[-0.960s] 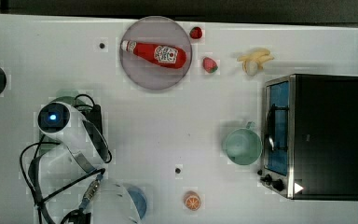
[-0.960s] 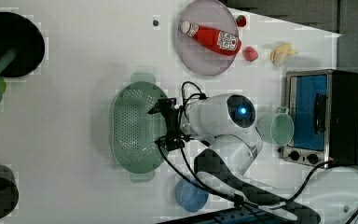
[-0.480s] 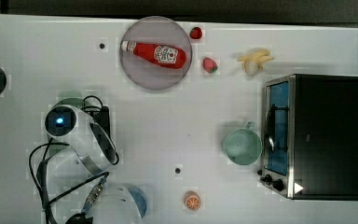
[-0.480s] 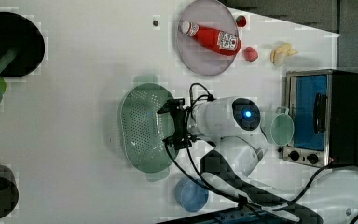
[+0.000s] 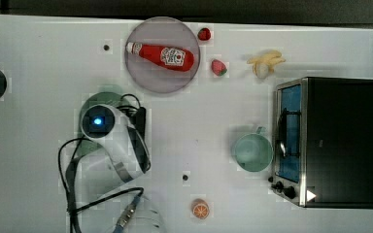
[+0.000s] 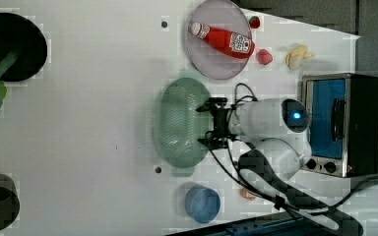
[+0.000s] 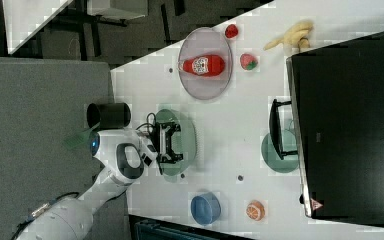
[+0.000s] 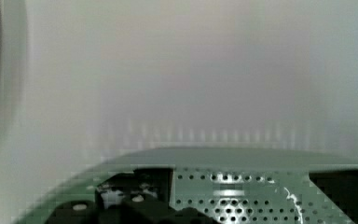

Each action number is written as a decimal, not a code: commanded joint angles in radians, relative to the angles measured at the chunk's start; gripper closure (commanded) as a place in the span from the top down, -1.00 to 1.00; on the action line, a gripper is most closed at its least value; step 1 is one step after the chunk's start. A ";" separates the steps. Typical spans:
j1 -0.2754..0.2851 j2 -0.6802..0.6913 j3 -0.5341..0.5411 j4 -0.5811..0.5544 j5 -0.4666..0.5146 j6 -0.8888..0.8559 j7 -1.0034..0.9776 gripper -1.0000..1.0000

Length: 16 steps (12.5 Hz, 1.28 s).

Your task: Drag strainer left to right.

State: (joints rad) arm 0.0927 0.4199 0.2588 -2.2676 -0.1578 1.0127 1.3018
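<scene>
The pale mint-green oblong strainer [image 6: 177, 123] lies on the white table, just below the grey plate in the left view. My gripper [image 6: 212, 123] is at the strainer's edge on the left view's right, open, with its fingers down inside the rim. In the wrist view the perforated wall of the strainer [image 8: 242, 186] fills the space between the two black fingers [image 8: 135, 198]. In the top view the arm covers most of the strainer [image 5: 104, 96]; only a green end shows. The right view has the gripper [image 7: 167, 142] over the strainer [image 7: 189, 131].
A grey plate [image 5: 145, 75] with a ketchup bottle [image 5: 162, 54] sits close behind the strainer. To the top view's right stand a mint mug [image 5: 252, 151] and a toaster oven [image 5: 330, 141]. A blue bowl [image 6: 202, 204], an orange half [image 5: 200, 208] and strawberries [image 5: 218, 67] lie around.
My gripper and the strainer have slid together toward the top view's right, nearer the mug and the oven. The fingers have stayed open.
</scene>
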 commanded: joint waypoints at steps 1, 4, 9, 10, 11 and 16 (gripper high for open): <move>-0.043 -0.018 -0.063 -0.043 -0.011 0.009 -0.143 1.00; -0.056 -0.031 -0.117 -0.075 -0.011 0.021 -0.200 1.00; -0.067 -0.043 -0.205 -0.117 -0.011 0.073 -0.307 1.00; -0.068 -0.043 -0.227 -0.119 -0.011 0.074 -0.325 1.00; -0.068 -0.043 -0.249 -0.121 -0.010 0.074 -0.335 1.00; -0.071 -0.043 -0.343 -0.124 -0.011 0.074 -0.429 1.00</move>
State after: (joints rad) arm 0.0200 0.3816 -0.0884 -2.4082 -0.1677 1.0586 0.9497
